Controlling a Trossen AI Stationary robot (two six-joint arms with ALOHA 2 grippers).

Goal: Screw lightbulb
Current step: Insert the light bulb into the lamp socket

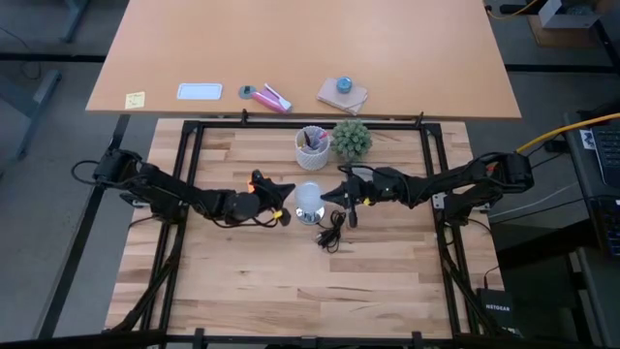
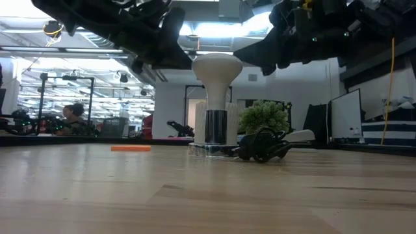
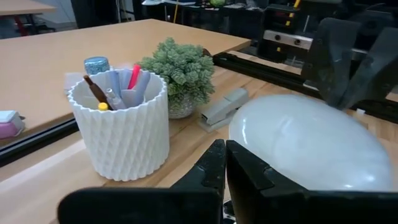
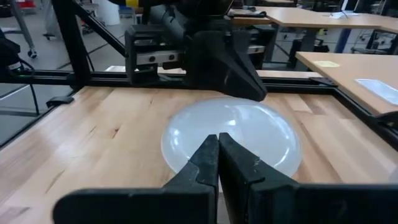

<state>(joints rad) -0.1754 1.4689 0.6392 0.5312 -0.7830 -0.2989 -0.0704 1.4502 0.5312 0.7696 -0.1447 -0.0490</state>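
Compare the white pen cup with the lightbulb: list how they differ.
The white pen cup has ribbed, patterned walls and holds pens; the lightbulb is smooth and frosted. The cup stands beside the small green plant; the lightbulb stands upright between both shut grippers. Both are white.

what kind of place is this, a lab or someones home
Most likely a robotics lab or workshop, not a home. A framed wooden workbench carries two robot arms, the room behind has long ceiling strip lights, and more desks and equipment racks stand beyond.

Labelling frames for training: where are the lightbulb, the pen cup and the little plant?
lightbulb (image 1: 308, 201), high view, dome top.
pen cup (image 3: 121, 134), left wrist view, ribbed wall.
plant (image 1: 352, 139), high view, leafy crown.
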